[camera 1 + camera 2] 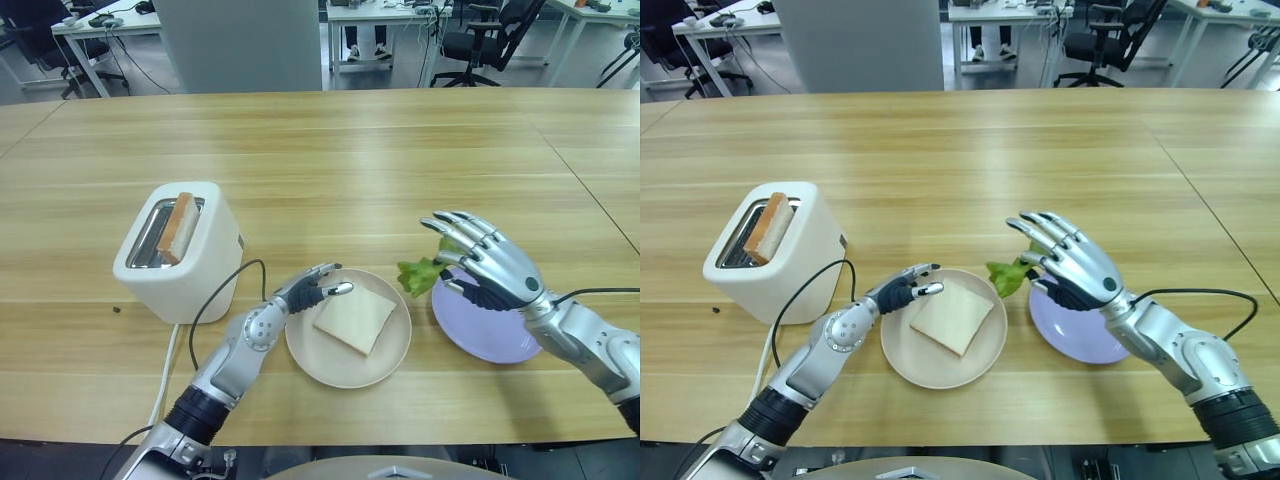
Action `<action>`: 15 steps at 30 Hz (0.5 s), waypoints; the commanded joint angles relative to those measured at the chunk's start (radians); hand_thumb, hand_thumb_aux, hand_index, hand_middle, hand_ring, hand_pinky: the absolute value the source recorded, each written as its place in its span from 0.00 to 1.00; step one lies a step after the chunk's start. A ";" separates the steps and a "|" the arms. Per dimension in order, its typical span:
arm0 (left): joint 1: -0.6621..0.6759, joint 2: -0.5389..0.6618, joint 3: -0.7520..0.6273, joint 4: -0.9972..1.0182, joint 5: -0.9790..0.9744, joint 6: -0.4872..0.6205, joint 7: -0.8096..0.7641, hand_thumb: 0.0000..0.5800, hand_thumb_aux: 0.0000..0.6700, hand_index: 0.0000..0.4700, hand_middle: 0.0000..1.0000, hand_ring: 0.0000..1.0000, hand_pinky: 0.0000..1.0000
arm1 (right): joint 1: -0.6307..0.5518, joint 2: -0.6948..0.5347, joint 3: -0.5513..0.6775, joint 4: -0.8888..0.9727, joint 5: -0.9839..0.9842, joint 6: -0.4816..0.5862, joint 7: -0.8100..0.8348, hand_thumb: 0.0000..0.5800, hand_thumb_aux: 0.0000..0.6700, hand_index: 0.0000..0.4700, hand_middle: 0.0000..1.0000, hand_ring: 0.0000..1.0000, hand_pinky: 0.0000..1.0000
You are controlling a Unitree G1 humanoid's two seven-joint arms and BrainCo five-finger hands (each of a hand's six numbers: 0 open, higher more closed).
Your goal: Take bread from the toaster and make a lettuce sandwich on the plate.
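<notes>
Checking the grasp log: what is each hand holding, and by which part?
The right hand holds the lettuce leaf by its right end; the rest sticks out free to the left. The left hand holds nothing.

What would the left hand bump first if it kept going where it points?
Probably the bread slice on the beige plate, just past its fingertips, though the left hand may sit higher than it.

bread (181, 226) mostly sunk in toaster (205, 275), lettuce (420, 275) partly behind right hand (497, 266)
</notes>
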 commanded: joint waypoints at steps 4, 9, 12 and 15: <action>0.043 0.111 0.050 -0.211 0.177 0.111 -0.041 0.00 0.00 0.00 0.00 0.00 0.00 | -0.071 0.119 0.115 0.032 -0.066 -0.031 0.082 1.00 1.00 0.98 0.00 0.00 0.00; 0.062 0.200 0.182 -0.398 0.293 0.196 -0.062 0.00 0.00 0.00 0.00 0.00 0.00 | -0.135 0.189 0.175 0.107 -0.118 -0.032 0.083 1.00 1.00 0.98 0.00 0.00 0.00; 0.074 0.225 0.278 -0.484 0.314 0.225 -0.067 0.00 0.00 0.00 0.00 0.00 0.00 | -0.180 0.230 0.207 0.156 -0.143 -0.031 0.074 1.00 1.00 0.98 0.00 0.00 0.00; 0.078 0.218 0.377 -0.576 0.291 0.247 -0.080 0.00 0.00 0.00 0.00 0.00 0.00 | -0.229 0.274 0.239 0.208 -0.170 -0.023 0.056 1.00 1.00 0.98 0.00 0.00 0.00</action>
